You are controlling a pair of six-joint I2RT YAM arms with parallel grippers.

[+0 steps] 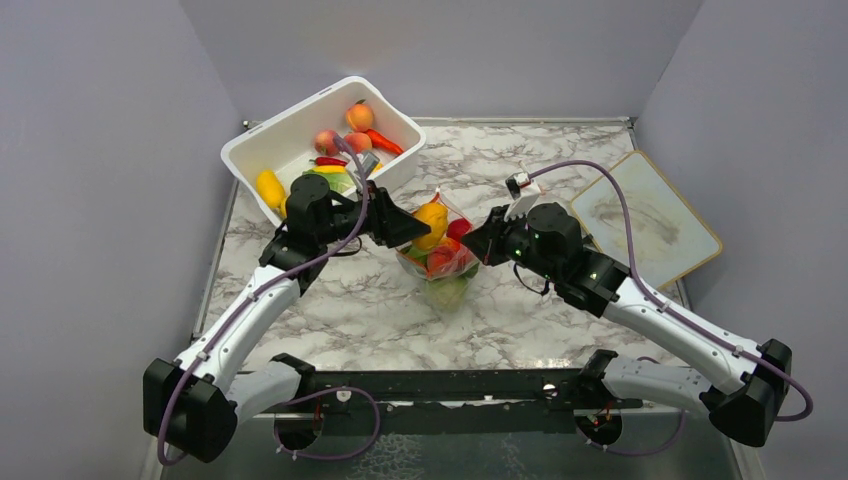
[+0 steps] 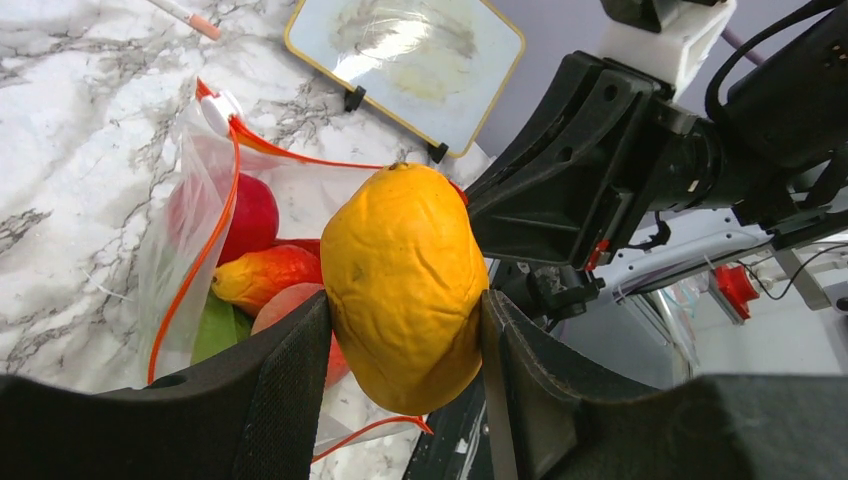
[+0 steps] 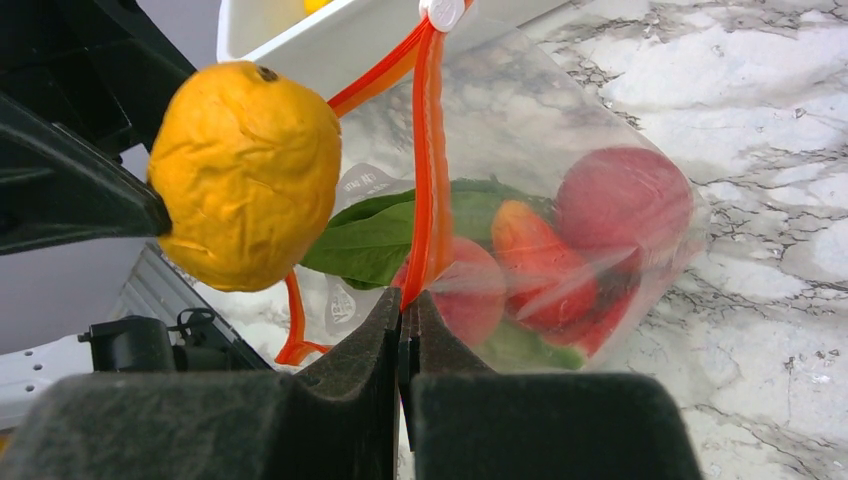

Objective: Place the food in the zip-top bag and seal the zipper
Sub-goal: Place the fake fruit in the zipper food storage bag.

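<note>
My left gripper [image 2: 400,330] is shut on a yellow-orange fruit [image 2: 405,285] and holds it over the mouth of the zip-top bag [image 1: 440,255]; the fruit shows too in the top view [image 1: 431,222] and the right wrist view [image 3: 245,170]. My right gripper [image 3: 408,315] is shut on the bag's orange-red zipper strip [image 3: 430,170] and holds that edge up. The clear bag [image 3: 560,230] holds red fruit [image 3: 620,195], a peach, and green leaves [image 3: 385,235]. The white slider [image 2: 217,112] sits at the strip's far end.
A white tub [image 1: 320,140] at the back left holds several more toy foods, peaches, peppers and a yellow fruit. A whiteboard tablet [image 1: 645,215] lies at the right, also seen in the left wrist view [image 2: 405,60]. A pen lies beside it [image 2: 185,15].
</note>
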